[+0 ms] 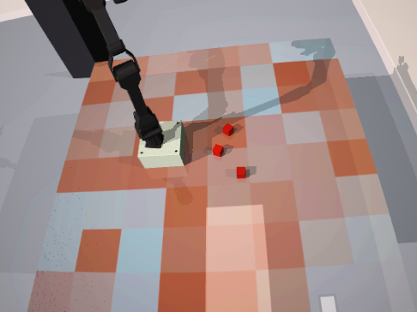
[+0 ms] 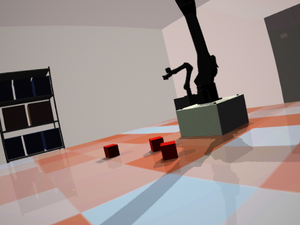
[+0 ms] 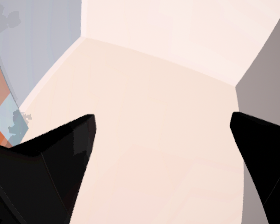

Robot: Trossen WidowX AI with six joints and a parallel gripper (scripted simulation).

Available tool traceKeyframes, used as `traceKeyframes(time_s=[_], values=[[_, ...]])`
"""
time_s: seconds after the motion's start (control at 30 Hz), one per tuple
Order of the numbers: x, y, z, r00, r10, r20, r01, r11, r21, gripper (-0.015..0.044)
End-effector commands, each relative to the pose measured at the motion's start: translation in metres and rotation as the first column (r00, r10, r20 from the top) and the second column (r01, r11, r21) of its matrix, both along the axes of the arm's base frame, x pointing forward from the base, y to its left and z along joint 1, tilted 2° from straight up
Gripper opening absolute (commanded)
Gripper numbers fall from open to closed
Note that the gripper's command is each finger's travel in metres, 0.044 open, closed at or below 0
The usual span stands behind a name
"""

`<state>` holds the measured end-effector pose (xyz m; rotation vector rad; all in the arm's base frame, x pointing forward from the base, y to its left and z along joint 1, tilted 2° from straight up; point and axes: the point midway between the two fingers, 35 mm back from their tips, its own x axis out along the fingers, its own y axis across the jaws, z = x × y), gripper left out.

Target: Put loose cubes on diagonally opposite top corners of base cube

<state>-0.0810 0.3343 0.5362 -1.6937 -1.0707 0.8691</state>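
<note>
The arm's mount (image 1: pixel 172 154) (image 2: pixel 200 121) is a large pale box with dark sides, standing on the checkered floor. Three small red cubes lie on the floor to its right in the top view: one (image 1: pixel 227 129) (image 2: pixel 155 143) at the back, one (image 1: pixel 218 150) (image 2: pixel 168 150) nearest the box, and one (image 1: pixel 241 172) (image 2: pixel 111 151) further out. My gripper (image 1: pixel 152 142) (image 2: pixel 206 101) (image 3: pixel 166 121) is open and empty. It is raised high above the floor. In the wrist view only a pale surface shows between the spread fingers.
A black pedestal (image 1: pixel 56 21) stands at the back left. A dark shelf rack (image 2: pixel 28 114) is by the far wall, and a dark cabinet (image 2: pixel 285 55) is on the right. Another small arm (image 2: pixel 179 72) shows behind the box.
</note>
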Motion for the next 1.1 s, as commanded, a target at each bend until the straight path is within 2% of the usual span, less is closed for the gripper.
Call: traceKeyframes(time_s=[0.0, 0.13, 0.17, 0.63, 1.07], values=[[0.001, 0.001, -0.001, 1.000, -0.003, 0.000, 0.003, 1.000, -0.002, 0.0374], [0.023, 0.015, -0.018, 0.999, -0.054, 0.003, 0.054, 0.998, -0.045, 0.0269], [0.030, 0.019, -0.024, 0.998, -0.070, 0.003, 0.070, 0.996, -0.058, 0.0265], [0.145, 0.043, -0.108, 0.951, -0.307, -0.034, 0.288, 0.922, -0.259, 0.0265], [0.256, 0.010, -0.193, 0.826, -0.551, -0.119, 0.448, 0.770, -0.453, 0.0265]])
